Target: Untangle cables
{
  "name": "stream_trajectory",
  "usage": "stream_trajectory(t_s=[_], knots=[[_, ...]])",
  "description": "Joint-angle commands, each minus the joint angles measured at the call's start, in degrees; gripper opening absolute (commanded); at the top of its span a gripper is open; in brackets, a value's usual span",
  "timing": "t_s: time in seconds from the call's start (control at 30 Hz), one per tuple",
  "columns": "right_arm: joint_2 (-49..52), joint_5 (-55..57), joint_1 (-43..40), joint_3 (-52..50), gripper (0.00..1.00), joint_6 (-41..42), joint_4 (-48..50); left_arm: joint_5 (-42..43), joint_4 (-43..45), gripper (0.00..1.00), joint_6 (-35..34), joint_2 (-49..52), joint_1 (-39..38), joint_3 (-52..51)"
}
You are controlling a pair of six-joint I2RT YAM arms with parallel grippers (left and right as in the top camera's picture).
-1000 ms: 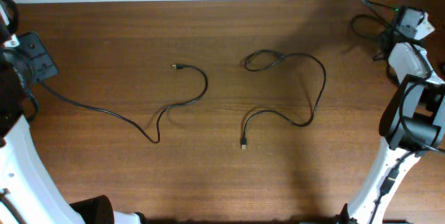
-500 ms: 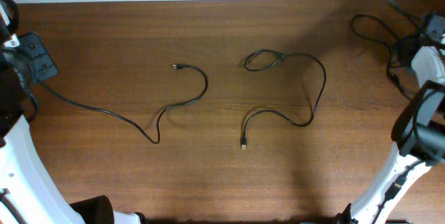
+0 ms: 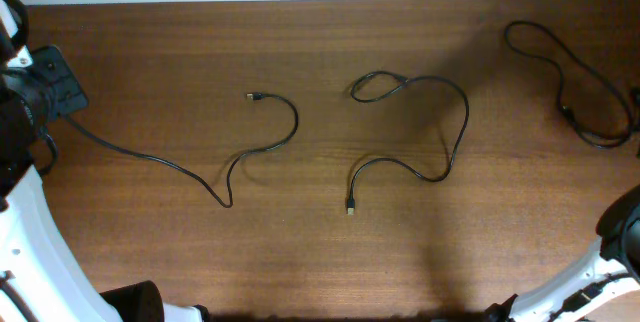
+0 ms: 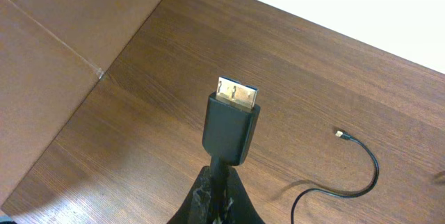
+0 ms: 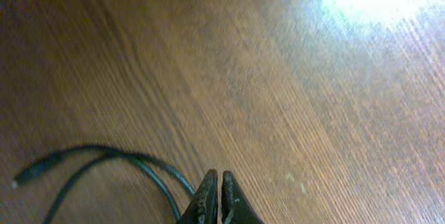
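One black cable (image 3: pixel 180 170) runs from my left gripper (image 3: pixel 48 97) at the left edge to a small plug (image 3: pixel 251 95) mid-table. In the left wrist view my left gripper (image 4: pixel 218 186) is shut on this cable just below its big black plug with a metal tip (image 4: pixel 232 123). The cable's far end (image 4: pixel 339 133) lies on the wood. A second cable (image 3: pixel 455 142) lies loose in the middle, apart from the first, with a loop (image 3: pixel 378 85) and a plug end (image 3: pixel 351 205). My right gripper (image 5: pixel 215 177) is shut and out of the overhead view.
A third black cord (image 3: pixel 575 72) lies curled at the far right of the table. In the blurred right wrist view a cord (image 5: pixel 104 156) passes beside the shut fingers. The table's far edge (image 3: pixel 300 2) meets a white wall. A cardboard surface (image 4: pixel 49 57) borders the table's left side.
My right arm has pulled back out of the top right corner and its gripper is out of the overhead view, uncovering the whole cord there. The two cables and my left gripper have not moved.
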Motion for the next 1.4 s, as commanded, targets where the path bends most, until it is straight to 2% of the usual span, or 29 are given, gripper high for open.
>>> stream_trajectory(t_s=[0.0, 0.13, 0.3, 0.7, 0.9, 1.03, 1.07, 1.13, 1.2, 1.27, 1.37], knots=[[2.51, 0.72, -1.46, -0.28, 0.04, 1.22, -0.09, 0.61, 0.13, 0.00, -0.50, -0.44, -0.17, 0.20], [5.16, 0.35, -0.90, -0.28, 0.04, 0.55, 1.40, 0.63, 0.13, 0.00, -0.50, -0.44, -0.17, 0.20], [7.96, 0.35, 1.27, -0.28, 0.04, -5.25, 4.63, 0.63, 0.13, 0.00, -0.52, -0.44, -0.17, 0.20], [12.46, -1.01, 3.93, -0.28, 0.04, -4.35, 3.93, 2.12, 0.13, 0.00, -0.50, -0.44, -0.17, 0.20], [15.37, -1.31, 5.07, -0.28, 0.04, -9.77, 18.58, 2.10, 0.13, 0.00, -0.52, -0.44, -0.17, 0.20], [20.15, -2.08, 8.72, -0.28, 0.04, -12.85, 26.45, 2.12, 0.13, 0.00, -0.52, -0.44, -0.17, 0.20], [20.15, -2.12, 9.25, -0.28, 0.04, -14.36, 28.65, 2.12, 0.13, 0.00, -0.52, -0.44, -0.17, 0.20], [20.15, -2.51, 11.28, -0.28, 0.04, -24.55, 38.42, 2.14, 0.13, 0.00, -0.55, -0.44, -0.17, 0.20], [20.15, -2.47, 13.86, -0.28, 0.04, -31.41, 47.17, 3.08, 0.13, 0.00, -0.55, -0.44, -0.17, 0.20], [20.85, -2.47, 16.15, -0.28, 0.04, -32.04, 54.45, 3.48, 0.13, 0.00, -0.55, -0.44, -0.17, 0.20], [21.16, -2.51, 16.72, -0.26, 0.04, -33.31, 55.91, 3.63, 0.13, 0.00, -0.52, -0.44, -0.17, 0.20]])
